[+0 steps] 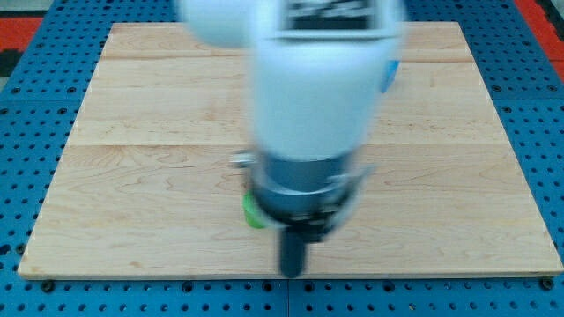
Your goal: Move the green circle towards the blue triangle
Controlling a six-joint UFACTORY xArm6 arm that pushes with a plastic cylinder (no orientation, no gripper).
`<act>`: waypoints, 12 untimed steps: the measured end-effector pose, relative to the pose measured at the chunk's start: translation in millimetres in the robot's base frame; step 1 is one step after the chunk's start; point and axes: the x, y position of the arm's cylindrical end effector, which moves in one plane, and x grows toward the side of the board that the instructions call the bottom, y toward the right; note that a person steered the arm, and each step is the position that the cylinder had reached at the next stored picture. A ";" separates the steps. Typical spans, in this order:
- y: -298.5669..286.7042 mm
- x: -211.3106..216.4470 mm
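The white arm is blurred and covers the middle of the wooden board (132,176). A small part of the green circle (253,212) shows at the left edge of the arm's dark collar, and the arm hides the rest of it. My tip (293,271) is near the board's bottom edge, just below and to the right of the green piece. I cannot tell if they touch. A blue sliver (390,77) shows at the arm's right edge near the view's top. Its shape cannot be made out.
The board lies on a blue perforated table (35,106). A red patch (542,13) shows at the view's top right corner. Any other blocks are hidden behind the arm.
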 end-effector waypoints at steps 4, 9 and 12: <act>123.1 -97.4; 209.3 -162.6; 111.1 -168.3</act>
